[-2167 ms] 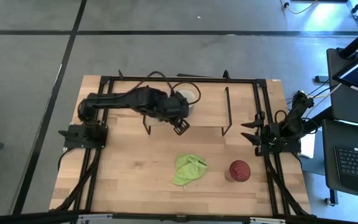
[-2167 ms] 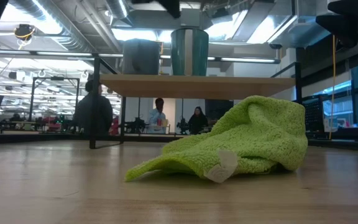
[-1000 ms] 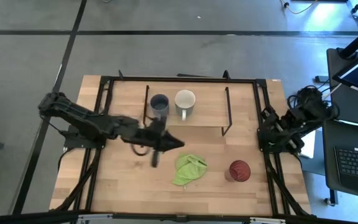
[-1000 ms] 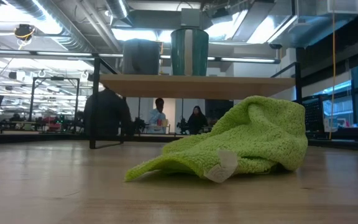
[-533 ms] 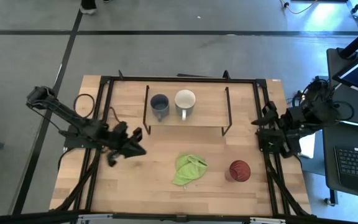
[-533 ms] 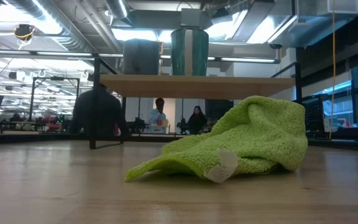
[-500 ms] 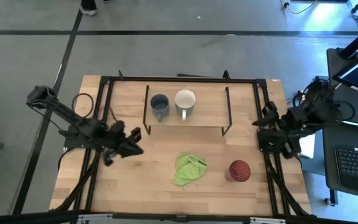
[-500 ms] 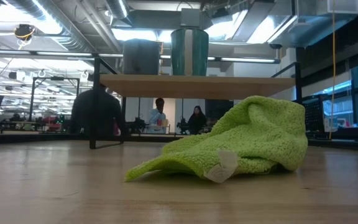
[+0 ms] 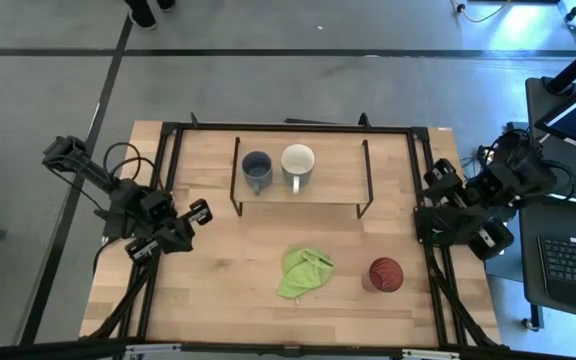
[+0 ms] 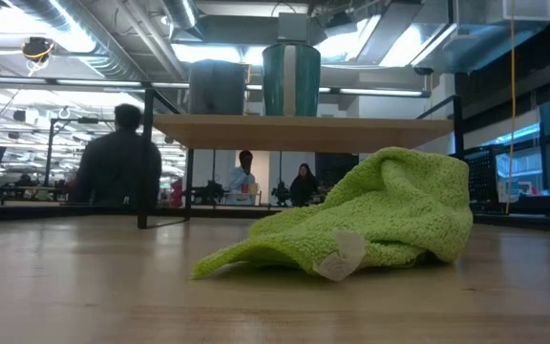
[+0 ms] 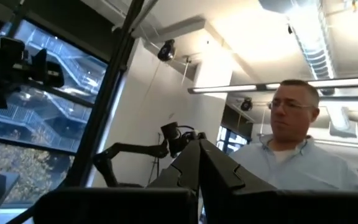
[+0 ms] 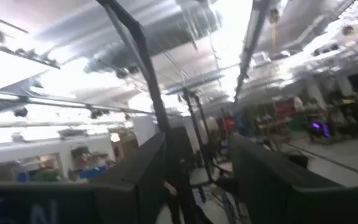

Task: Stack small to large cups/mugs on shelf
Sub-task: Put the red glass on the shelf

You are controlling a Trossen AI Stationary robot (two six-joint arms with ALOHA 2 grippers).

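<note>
High view: blue-grey mug (image 9: 257, 170) and white mug (image 9: 297, 162) stand side by side on the shelf (image 9: 334, 184), close together, free space toward the shelf's right end. Dark red cup (image 9: 385, 274) stands on the wooden table (image 9: 228, 270), right front, near the lime-green cloth (image 9: 303, 272) but apart from it. Left gripper (image 9: 190, 222) folded at the left table edge, right gripper (image 9: 436, 190) at the right edge near the shelf end. Likely next: right arm takes the red cup; grip it by the wall from the side, lift above shelf height, set it upright beside the white mug without knocking it. Low view: cloth fills the front, shelf board (image 10: 304, 130) on black legs behind, two mugs on top; people (image 10: 113, 167) in the room behind. Left wrist view: fingers (image 11: 213, 168) pressed together, a person (image 11: 294, 149) beyond, windows and ceiling lights. Right wrist view: fingers (image 12: 253, 165) spread apart, nothing held, ceiling ducts and lights behind.
</note>
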